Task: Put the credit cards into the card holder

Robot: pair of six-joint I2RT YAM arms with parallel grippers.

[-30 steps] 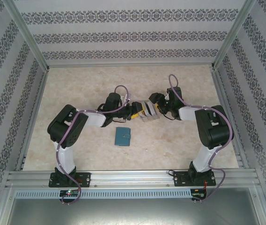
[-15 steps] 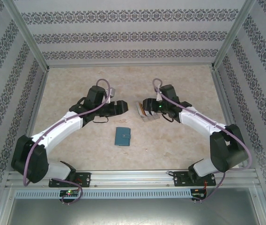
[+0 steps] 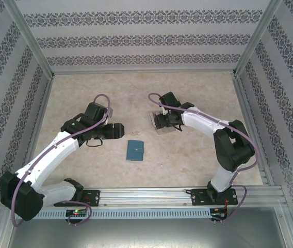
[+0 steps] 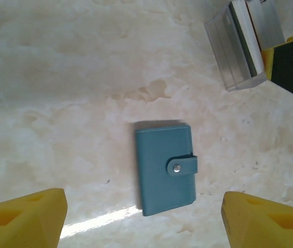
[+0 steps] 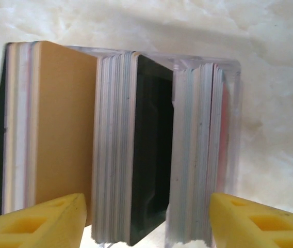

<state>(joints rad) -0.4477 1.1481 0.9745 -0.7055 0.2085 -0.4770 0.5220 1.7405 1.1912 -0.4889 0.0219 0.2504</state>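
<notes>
Your left hand (image 4: 145, 225) is released. Its two yellow fingers (image 4: 25, 219) stand wide apart with nothing between them but the pale marbled counter (image 4: 59, 77). Just ahead of the hand, in line with the gap between the fingers, the teal card holder (image 4: 164, 168) lies flat and closed. Its strap is fastened by a small metal snap (image 4: 176, 167) on the side toward the right finger. Nothing touches it. Farther ahead and off to the right of the hand sits a clear stand (image 4: 239, 44) with cards upright in it. A yellow and black finger of the other arm is just beside the stand.

Your right hand (image 5: 149, 222) is also released, with its yellow fingers (image 5: 43, 219) spread wide and gripping nothing. Directly in front of that gap the credit cards (image 5: 136, 144) stand on edge in three packs, side by side. The pack toward the left finger shows a tan face. The middle pack shows a black face. The pack toward the right finger is pale with reddish edges, and it sits behind the stand's clear wall (image 5: 232, 129). You cannot tell from here whether the fingers touch the stand.

From above, the card holder lies on the near side of both hands, between them, and well apart from the stand.
</notes>
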